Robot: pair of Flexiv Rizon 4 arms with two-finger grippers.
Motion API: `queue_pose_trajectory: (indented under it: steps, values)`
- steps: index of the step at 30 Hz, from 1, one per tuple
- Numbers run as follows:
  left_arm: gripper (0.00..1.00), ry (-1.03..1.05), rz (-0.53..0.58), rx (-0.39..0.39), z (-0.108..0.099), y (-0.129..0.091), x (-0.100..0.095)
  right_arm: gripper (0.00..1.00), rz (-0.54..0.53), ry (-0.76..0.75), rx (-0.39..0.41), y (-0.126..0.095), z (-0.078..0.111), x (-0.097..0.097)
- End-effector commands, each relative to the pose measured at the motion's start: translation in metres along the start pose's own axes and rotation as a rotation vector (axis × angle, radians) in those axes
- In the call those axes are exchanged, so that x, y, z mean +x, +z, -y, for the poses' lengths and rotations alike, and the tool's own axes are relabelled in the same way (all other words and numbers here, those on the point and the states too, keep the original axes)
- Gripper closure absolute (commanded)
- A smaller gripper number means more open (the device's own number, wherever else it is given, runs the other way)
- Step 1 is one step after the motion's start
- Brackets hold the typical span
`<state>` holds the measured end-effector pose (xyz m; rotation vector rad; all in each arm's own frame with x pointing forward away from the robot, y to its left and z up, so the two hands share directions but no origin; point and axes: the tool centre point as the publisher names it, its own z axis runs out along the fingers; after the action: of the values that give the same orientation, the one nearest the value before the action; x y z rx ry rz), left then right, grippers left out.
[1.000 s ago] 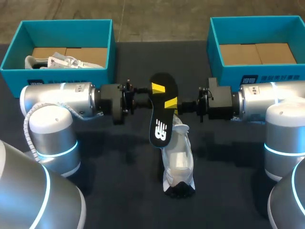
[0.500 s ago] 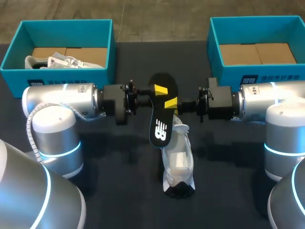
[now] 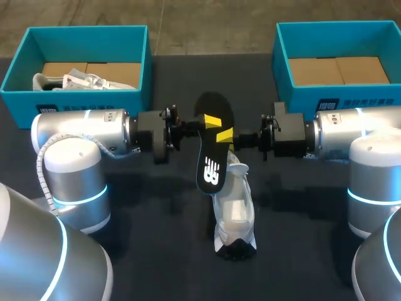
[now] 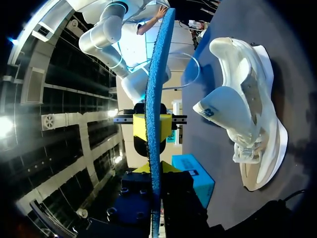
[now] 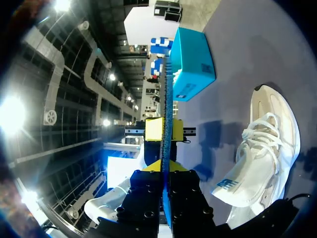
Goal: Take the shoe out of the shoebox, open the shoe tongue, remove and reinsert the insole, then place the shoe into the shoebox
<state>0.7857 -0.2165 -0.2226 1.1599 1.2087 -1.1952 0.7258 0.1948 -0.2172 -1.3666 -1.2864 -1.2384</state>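
Head view: insole [image 3: 213,147] held above shoe [image 3: 233,213]; left tool [image 3: 212,119], right tool [image 3: 224,134] both pinching it from opposite edges. Likely thin, light, floppy; best gripped mid-length.

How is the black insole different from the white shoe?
The insole is black on top; the shoe is white. The insole is flat and thin; the shoe is bulky. The left claw and right claw hold the insole up; the shoe rests on the table, untouched.
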Motion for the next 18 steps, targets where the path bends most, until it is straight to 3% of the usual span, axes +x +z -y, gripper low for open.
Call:
queue_pose_trajectory:
  steps: [1, 7, 8, 9, 10, 18]
  values:
    - [1.00, 0.003, -0.002, 0.000, 0.000, 0.001, 0.002, 1.00, 0.004, 0.000, -0.001, 0.002, 0.000, 0.000]
    - [1.00, 0.003, -0.001, 0.005, 0.000, 0.002, 0.001, 1.00, 0.006, 0.000, 0.002, 0.003, 0.001, 0.001]
    - [1.00, 0.003, -0.001, 0.006, 0.000, 0.002, 0.001, 0.83, 0.012, -0.001, 0.002, 0.003, 0.001, 0.001]
    - [1.00, 0.001, -0.002, 0.008, 0.000, 0.002, 0.000, 0.47, 0.025, 0.001, -0.002, 0.003, 0.001, 0.002]
    - [1.00, -0.012, -0.003, 0.008, 0.001, 0.002, 0.000, 0.00, 0.037, 0.005, -0.006, 0.002, 0.002, 0.002]
    - [1.00, -0.092, -0.034, 0.012, 0.012, -0.010, 0.006, 0.00, 0.118, -0.023, -0.035, -0.019, 0.010, 0.011]
